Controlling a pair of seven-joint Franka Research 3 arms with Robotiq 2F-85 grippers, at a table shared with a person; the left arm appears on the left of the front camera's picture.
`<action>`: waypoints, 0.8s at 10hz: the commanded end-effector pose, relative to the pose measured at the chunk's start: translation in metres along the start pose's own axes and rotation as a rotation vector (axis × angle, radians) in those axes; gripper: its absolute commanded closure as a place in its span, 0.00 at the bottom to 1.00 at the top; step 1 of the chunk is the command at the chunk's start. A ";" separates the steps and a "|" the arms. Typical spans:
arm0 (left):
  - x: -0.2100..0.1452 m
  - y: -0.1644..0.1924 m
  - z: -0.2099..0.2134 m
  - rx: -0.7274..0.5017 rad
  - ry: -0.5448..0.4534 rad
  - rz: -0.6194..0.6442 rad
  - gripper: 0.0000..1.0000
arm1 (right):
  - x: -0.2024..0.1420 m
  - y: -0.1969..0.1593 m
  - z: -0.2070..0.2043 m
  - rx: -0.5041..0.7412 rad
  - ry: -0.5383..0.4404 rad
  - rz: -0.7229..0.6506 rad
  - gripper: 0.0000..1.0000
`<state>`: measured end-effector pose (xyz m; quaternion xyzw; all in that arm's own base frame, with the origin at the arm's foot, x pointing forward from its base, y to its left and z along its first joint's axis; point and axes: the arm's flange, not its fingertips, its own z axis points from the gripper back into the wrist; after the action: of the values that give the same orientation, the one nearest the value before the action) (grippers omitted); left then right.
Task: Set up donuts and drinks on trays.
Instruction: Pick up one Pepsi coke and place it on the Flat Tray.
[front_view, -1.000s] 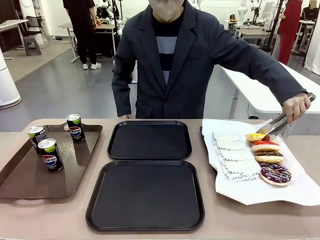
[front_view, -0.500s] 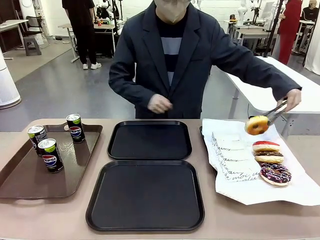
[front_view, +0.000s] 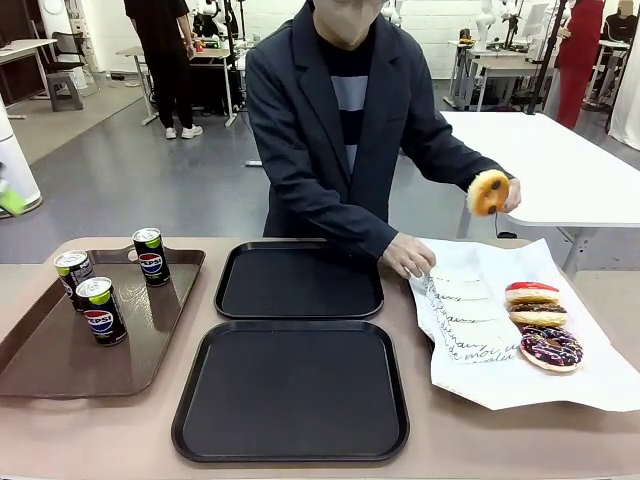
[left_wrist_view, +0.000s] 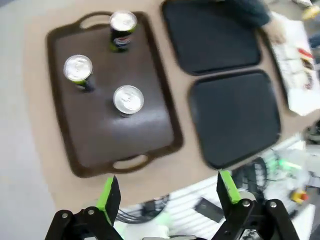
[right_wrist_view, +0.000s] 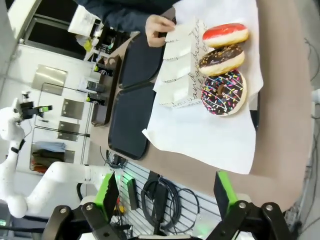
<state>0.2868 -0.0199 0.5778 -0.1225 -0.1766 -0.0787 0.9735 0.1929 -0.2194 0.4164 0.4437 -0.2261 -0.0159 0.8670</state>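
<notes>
Four donuts (front_view: 550, 347), three cans (front_view: 103, 310), two empty black trays (front_view: 290, 392)

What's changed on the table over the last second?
The person lifted the yellow donut off the white paper sheet with tongs and raised it up and back, towards their chest. Their other hand came down onto the small printed papers. Unchanged: three cans on the brown tray, both black trays in place, three donuts on the sheet.
</notes>
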 end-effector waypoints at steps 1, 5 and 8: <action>0.003 -0.023 -0.051 0.156 0.030 0.024 0.00 | 0.001 -0.001 0.000 0.022 -0.016 0.020 0.00; 0.031 -0.031 -0.123 0.213 0.002 0.047 0.00 | 0.001 -0.001 0.000 0.022 -0.016 0.020 0.00; 0.028 -0.029 -0.123 -0.005 0.121 0.116 0.00 | 0.001 -0.001 0.000 0.022 -0.016 0.020 0.00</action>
<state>0.3586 -0.0805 0.4715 -0.0598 -0.1523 -0.0285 0.9861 0.1927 -0.2194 0.4165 0.4439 -0.2256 -0.0157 0.8671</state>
